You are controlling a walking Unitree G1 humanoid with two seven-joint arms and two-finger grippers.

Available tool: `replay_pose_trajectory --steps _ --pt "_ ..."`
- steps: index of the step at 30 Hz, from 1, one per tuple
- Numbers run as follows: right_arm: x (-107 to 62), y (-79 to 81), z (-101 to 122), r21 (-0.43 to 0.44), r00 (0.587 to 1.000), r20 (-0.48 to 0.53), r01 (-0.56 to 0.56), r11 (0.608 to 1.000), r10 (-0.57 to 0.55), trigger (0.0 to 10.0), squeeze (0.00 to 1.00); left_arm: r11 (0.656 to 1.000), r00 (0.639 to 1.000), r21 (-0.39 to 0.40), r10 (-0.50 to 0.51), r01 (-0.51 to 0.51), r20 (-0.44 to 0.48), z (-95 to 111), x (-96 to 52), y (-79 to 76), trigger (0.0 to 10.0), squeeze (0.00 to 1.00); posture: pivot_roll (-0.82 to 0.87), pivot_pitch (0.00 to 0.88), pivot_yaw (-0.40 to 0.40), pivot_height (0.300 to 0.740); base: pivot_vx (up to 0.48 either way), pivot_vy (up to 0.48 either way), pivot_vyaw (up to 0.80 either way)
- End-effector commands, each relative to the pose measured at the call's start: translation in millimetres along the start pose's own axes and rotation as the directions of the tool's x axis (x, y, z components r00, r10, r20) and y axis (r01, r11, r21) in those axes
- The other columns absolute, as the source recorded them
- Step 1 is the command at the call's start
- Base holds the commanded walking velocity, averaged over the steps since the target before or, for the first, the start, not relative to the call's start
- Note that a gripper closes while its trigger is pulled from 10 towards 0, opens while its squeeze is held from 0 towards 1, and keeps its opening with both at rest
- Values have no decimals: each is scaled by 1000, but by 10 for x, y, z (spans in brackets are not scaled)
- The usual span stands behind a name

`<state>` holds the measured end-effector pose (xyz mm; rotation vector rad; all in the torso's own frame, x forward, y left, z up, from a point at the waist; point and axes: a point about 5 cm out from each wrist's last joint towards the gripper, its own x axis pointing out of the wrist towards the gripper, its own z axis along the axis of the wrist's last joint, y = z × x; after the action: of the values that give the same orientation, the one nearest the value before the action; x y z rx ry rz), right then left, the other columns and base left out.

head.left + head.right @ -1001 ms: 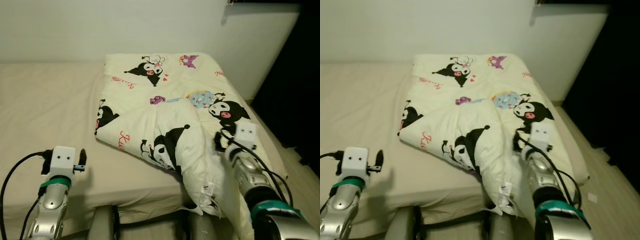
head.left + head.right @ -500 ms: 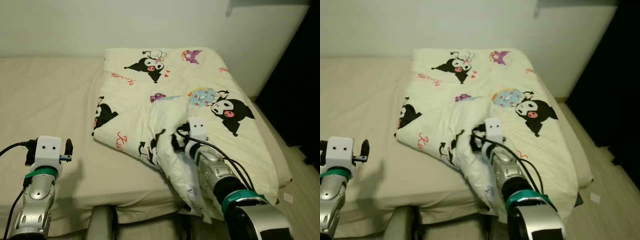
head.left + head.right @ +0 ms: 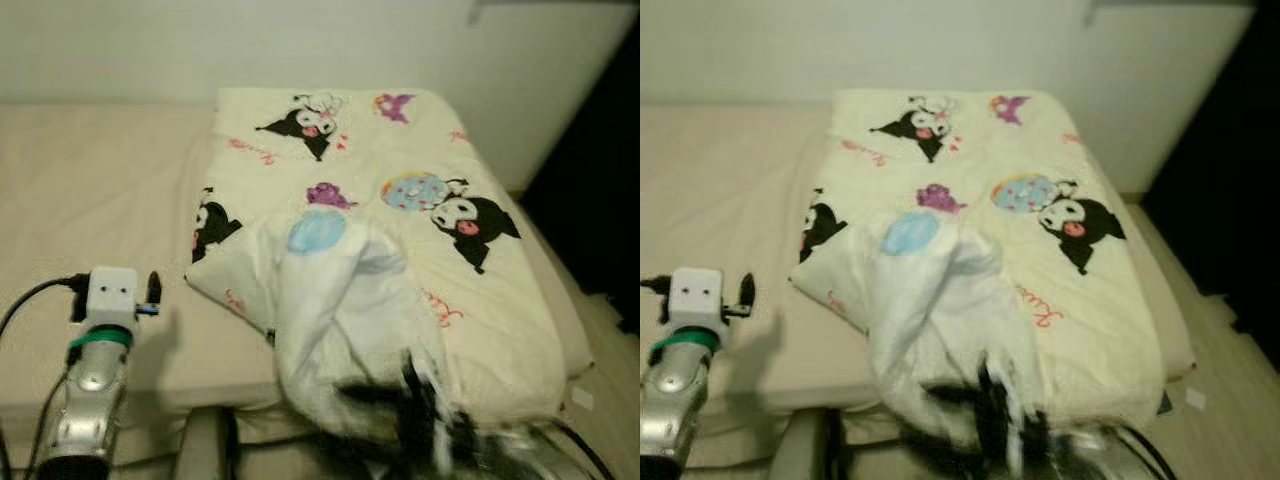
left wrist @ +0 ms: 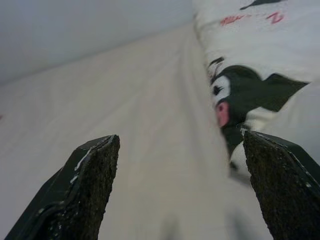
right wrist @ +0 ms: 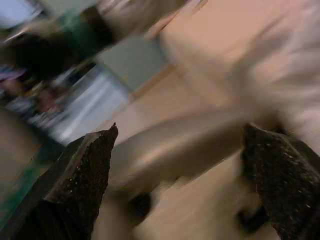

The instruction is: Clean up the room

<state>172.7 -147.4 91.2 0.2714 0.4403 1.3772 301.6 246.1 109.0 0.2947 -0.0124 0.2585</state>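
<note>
Beige bed (image 3: pixel 90 200) carries the cartoon-print quilt (image 3: pixel 400 200), its near corner bunched, likely mid-fold. Left end effector (image 3: pixel 152 290) hovers spread beside it; right end effector (image 5: pixel 180 165) blurs low, fingers parted.

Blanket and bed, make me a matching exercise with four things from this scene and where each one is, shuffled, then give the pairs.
Things:
1. blanket
2. left gripper
3. mattress
4. wall

Places:
A. behind the bed
B. bare on the robot's left side
C. hovering over the bare sheet, fingers apart
D. spread over the bed's right half, near corner bunched up

Pairs: 1-D, 2-C, 3-B, 4-A
</note>
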Motion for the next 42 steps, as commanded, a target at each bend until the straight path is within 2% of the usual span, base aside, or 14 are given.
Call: replay_pose_trajectory --steps 1,11,15,18,24,27,29,31,32,33,34,35,37,42 --pt "-144 52 82 4 1000 24 -11 1000 11 10000 0 1000 1000 -2 -20 20 -7 -47 -32 -39 10000 0 21 33 13 580 0 0 0" --pt "-657 -557 803 -27 894 294 362 932 -339 10000 0 1000 999 15 -28 27 31 17 28 -87 10000 0 19 26 17 580 0 0 0" --pt "-1020 -1184 1023 41 557 305 802 595 -772 10000 0 998 985 15 55 -59 161 312 172 98 10000 0 26 22 19 580 0 0 0" --pt "-1016 -1229 1023 49 523 300 826 561 -797 10000 0 996 982 17 80 -84 173 343 191 151 10000 0 31 18 20 580 0 0 0" --pt "-353 -1076 770 -69 753 181 651 756 -632 10000 0 997 988 56 -55 47 145 332 229 -13 10000 0 34 12 24 580 0 0 0" --pt "-137 -1060 577 -71 753 145 654 753 -641 10000 0 966 963 83 -253 246 96 223 128 -374 10000 0 33 15 26 580 0 0 0" --pt "-93 -1172 416 -1 582 170 807 590 -795 10000 0 911 910 54 -411 409 42 102 -38 -751 10000 0 33 15 26 580 0 0 0" --pt "-93 -1172 416 -1 582 170 807 590 -795 10000 0 911 910 54 -411 409 42 102 -38 -751 10000 0 33 15 26 580 0 0 0" --pt "-118 -1213 375 57 483 202 863 503 -852 10000 0 893 893 49 -448 447 29 69 -94 -874 10000 0 28 14 34 580 0 0 0" --pt "-118 -1213 375 57 483 202 863 503 -852 10000 0 893 893 49 -448 447 29 69 -94 -874 10000 0 28 14 34 580 0 0 0" --pt "-156 -1225 321 133 372 233 903 409 -898 10000 0 878 878 40 -479 478 21 47 -153 -995 10000 0 26 17 40 580 0 0 0" --pt "-156 -1225 321 133 372 233 903 409 -898 10000 0 878 878 40 -479 478 21 47 -153 -995 10000 0 26 17 40 580 0 0 0" --pt "-226 -1168 163 227 181 243 944 237 -953 10000 0 870 871 29 -491 491 -5 -22 -245 -1118 10000 0 22 11 48 580 0 0 0" --pt "-252 -1113 99 236 121 247 955 181 -961 10000 0 880 880 29 -474 475 -27 -82 -272 -1102 10000 0 22 11 48 585 0 0 0"
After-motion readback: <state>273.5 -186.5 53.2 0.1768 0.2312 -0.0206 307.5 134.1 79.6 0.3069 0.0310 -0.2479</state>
